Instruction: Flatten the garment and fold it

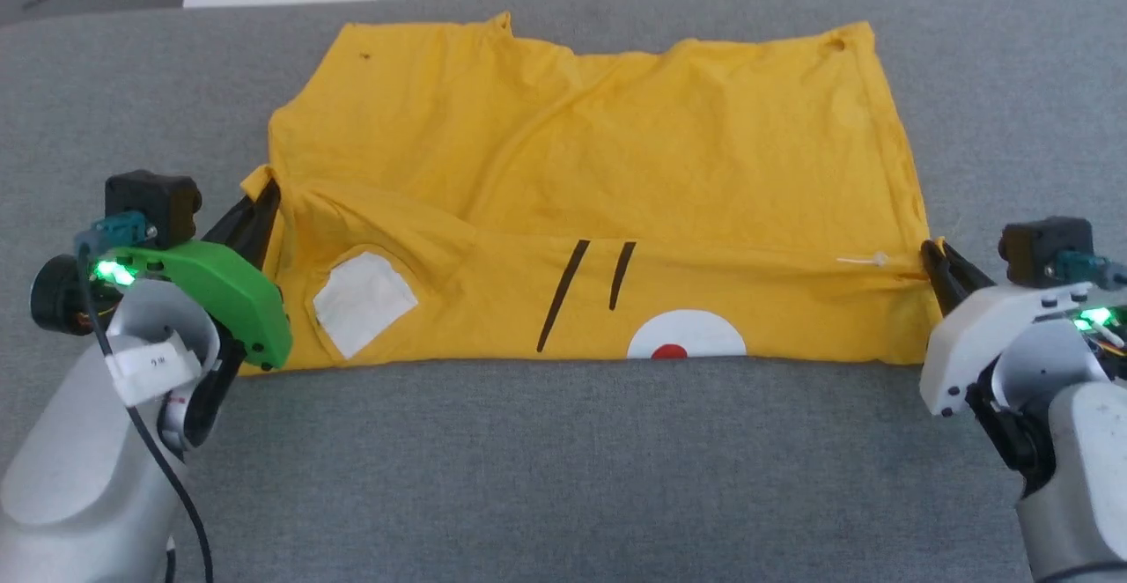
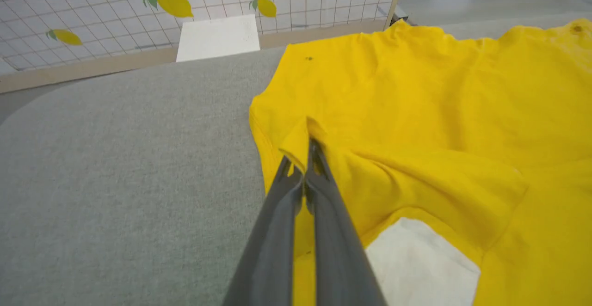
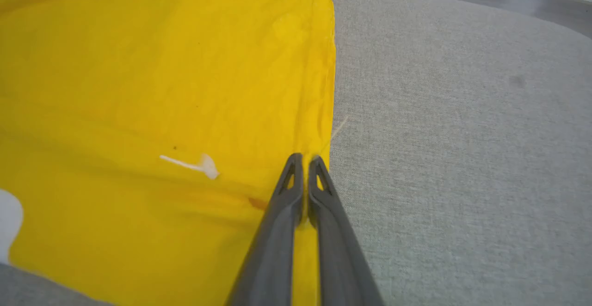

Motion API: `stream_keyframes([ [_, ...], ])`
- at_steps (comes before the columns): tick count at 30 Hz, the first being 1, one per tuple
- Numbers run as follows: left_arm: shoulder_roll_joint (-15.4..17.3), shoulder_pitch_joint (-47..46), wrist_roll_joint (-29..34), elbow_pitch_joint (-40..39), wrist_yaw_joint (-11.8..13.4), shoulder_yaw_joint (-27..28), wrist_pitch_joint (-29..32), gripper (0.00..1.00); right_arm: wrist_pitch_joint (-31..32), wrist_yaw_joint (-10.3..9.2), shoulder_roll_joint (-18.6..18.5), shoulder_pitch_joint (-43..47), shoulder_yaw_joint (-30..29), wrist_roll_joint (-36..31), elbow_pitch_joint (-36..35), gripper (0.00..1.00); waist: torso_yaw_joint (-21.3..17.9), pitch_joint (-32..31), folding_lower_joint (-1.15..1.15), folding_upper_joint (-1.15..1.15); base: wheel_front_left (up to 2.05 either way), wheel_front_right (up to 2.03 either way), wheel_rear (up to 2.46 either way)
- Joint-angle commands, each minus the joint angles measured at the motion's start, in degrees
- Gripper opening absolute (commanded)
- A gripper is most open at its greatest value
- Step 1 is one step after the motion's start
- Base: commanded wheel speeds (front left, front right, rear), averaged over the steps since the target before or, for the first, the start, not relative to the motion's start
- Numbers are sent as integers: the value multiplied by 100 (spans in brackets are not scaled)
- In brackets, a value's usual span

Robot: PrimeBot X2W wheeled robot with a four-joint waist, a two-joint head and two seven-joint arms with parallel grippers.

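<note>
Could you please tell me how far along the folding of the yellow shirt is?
Done: the garment lies spread on the grey surface, its near strip turned over to show the white patch and dark stripes. In hand: the left gripper and right gripper are each shut on an end of that strip. Left: creases cross the far half, and further folds look needed before it is compact.

grey fabric surface [image 1: 563, 468]; yellow garment [image 1: 616, 169] lying on it, partly folded.

Shirt [image 1: 616, 143]: white patch with red dot [image 1: 686, 336] cut off at the near edge; near left corner hidden behind the left arm's green housing [image 1: 229, 292]; small dark speck [image 1: 364, 56] unidentifiable.
</note>
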Motion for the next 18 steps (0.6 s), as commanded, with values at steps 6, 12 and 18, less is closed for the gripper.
stream_keyframes([
  [6,112,-166,-485,587,-223,-219,1212,0,705,-10,-14,-484,90,150,402,0,-105,409,0,0,0,0,0],
  [12,103,8,-991,630,-130,-114,1886,45,1536,-10,83,-656,16,317,569,12,-126,390,0,0,0,0,0],
  [18,-8,239,-552,328,215,118,421,100,1272,-10,139,-449,-117,457,267,100,-66,80,0,0,0,0,0],
])
